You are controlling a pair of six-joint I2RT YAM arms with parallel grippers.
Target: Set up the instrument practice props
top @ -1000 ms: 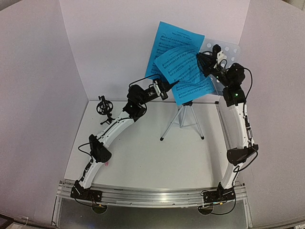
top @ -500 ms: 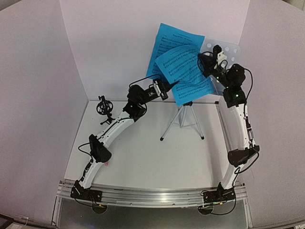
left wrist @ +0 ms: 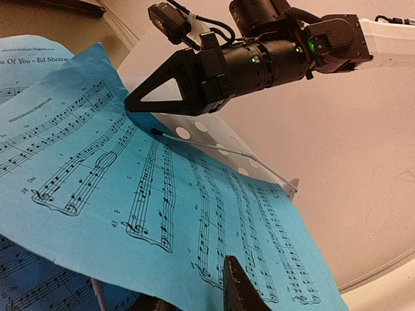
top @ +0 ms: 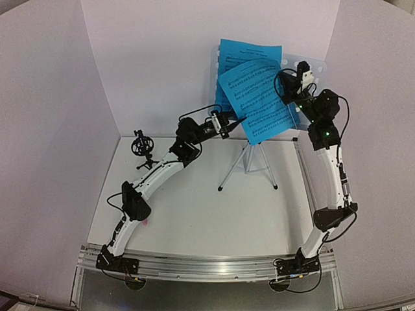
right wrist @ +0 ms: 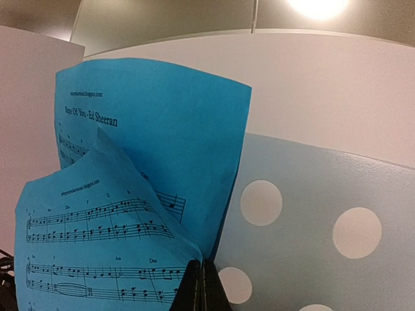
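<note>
The pale blue perforated music stand point(top: 310, 67) stands on its silver tripod point(top: 249, 166) at the back of the table. Two blue sheet-music pages lean on it: the back page point(top: 249, 54) and the front page point(top: 259, 98). My right gripper point(top: 283, 85) is shut on the front page's right edge; its fingers point(right wrist: 203, 288) pinch the front page point(right wrist: 84, 240) beside the stand point(right wrist: 311, 214). My left gripper point(top: 240, 120) is open around the front page's lower left edge, one finger point(left wrist: 238, 291) in front of the front page point(left wrist: 162, 194). The black tripod mic holder point(top: 141, 146) stands at the left. A pink bit of the microphone point(top: 148, 223) shows by my left arm.
White walls close the table on the left, back and right. The back page point(right wrist: 162, 116) shows behind the front one in the right wrist view. My right gripper point(left wrist: 133, 103) shows in the left wrist view, against the stand's wire page holder point(left wrist: 220, 150).
Both grippers have moved right with the front page. The two pages now sit more upright and further right on the stand.
</note>
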